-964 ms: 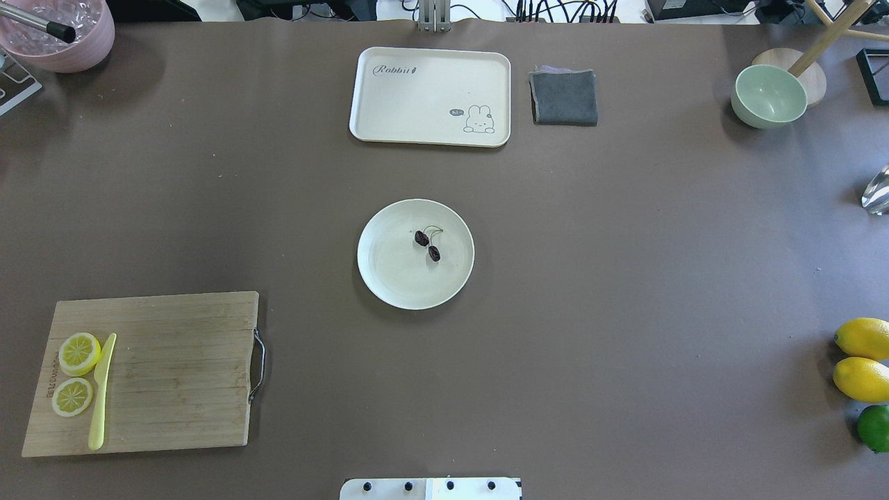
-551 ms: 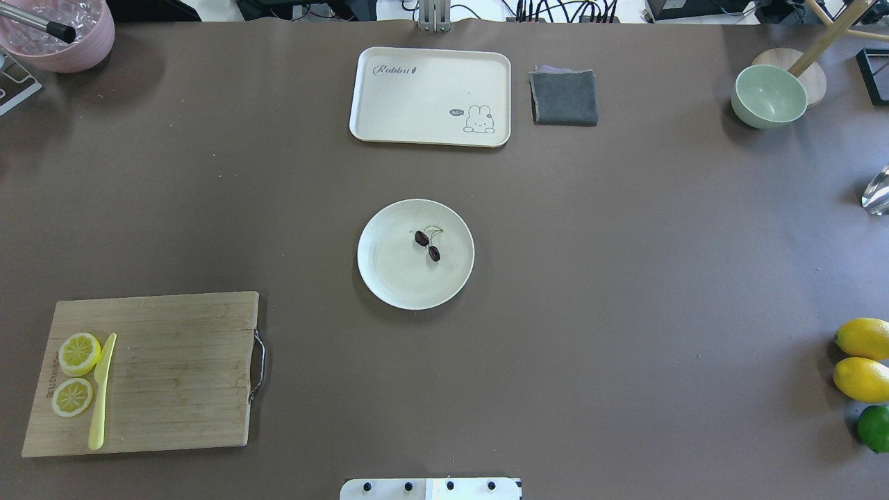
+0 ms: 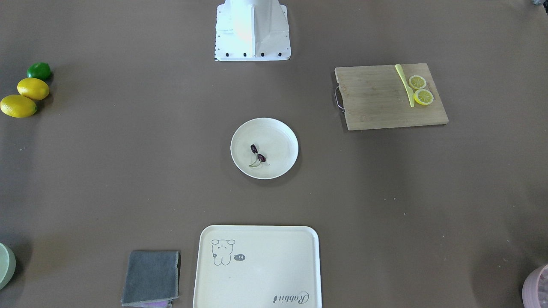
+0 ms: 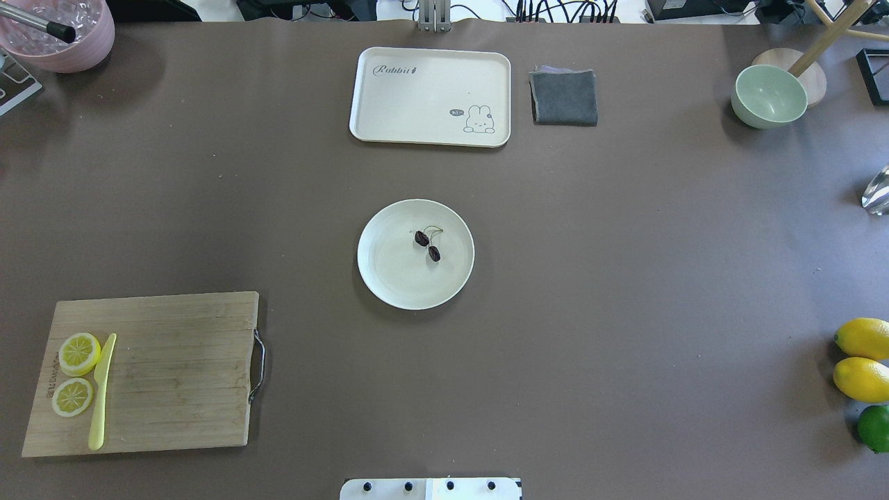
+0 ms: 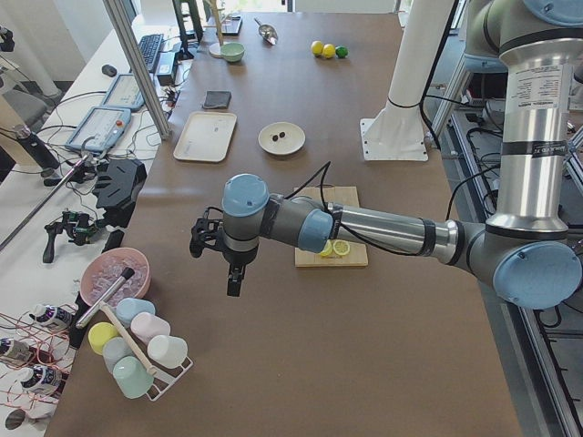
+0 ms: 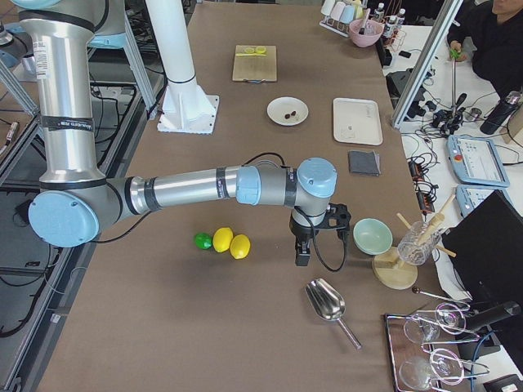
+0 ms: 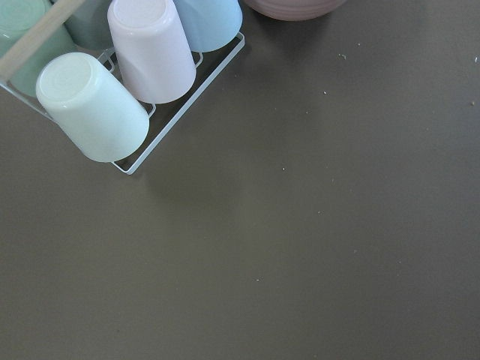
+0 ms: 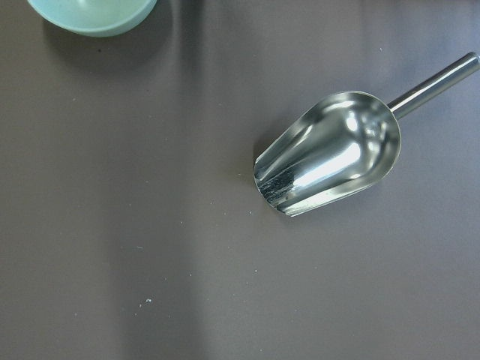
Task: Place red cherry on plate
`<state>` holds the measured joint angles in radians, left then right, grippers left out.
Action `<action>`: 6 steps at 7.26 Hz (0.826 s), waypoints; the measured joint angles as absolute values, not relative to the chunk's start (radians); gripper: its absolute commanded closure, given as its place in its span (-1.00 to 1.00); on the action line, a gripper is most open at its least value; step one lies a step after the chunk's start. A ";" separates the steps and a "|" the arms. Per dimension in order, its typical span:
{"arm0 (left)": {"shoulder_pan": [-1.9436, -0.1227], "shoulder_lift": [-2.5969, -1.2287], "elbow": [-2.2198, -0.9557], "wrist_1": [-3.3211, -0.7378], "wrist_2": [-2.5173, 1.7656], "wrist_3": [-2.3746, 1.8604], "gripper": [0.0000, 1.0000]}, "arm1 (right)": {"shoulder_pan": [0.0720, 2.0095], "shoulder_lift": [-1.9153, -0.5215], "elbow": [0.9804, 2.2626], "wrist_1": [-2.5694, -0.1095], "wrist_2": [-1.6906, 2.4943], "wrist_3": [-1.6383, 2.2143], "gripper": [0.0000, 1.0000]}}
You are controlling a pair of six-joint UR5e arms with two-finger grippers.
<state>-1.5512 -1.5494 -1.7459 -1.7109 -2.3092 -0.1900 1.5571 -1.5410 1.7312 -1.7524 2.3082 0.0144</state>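
Note:
The red cherry (image 4: 428, 245), two tiny dark fruits on thin joined stems, lies right of centre on the round cream plate (image 4: 396, 272) in the middle of the table. It also shows on the plate (image 3: 280, 139) as the red cherry (image 3: 258, 155) in the front-facing view. Neither arm is near it. The left gripper (image 5: 235, 278) hangs over the table's left end by the cup rack. Far off at the right end, the right gripper (image 6: 301, 253) hangs near the lemons. I cannot tell whether either is open or shut.
A cream tray (image 4: 429, 96) and a grey cloth (image 4: 564, 96) lie beyond the plate. A cutting board (image 4: 173, 375) with lemon slices (image 4: 78, 353) and a yellow knife (image 4: 101, 392) sits front left. Lemons (image 4: 863, 338), a green bowl (image 4: 768, 95) and a metal scoop (image 8: 330, 154) are at the right.

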 measured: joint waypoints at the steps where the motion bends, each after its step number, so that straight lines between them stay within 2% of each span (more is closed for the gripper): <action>1: -1.551 -1.551 -1.745 -1.712 -2.309 -0.191 -0.96 | 1.557 -1.540 1.731 -1.752 2.309 0.014 -1.00; 6: -1.550 -1.562 -1.732 -1.713 -2.307 -0.196 -0.96 | 1.557 -1.527 1.730 -1.751 2.311 0.014 -1.00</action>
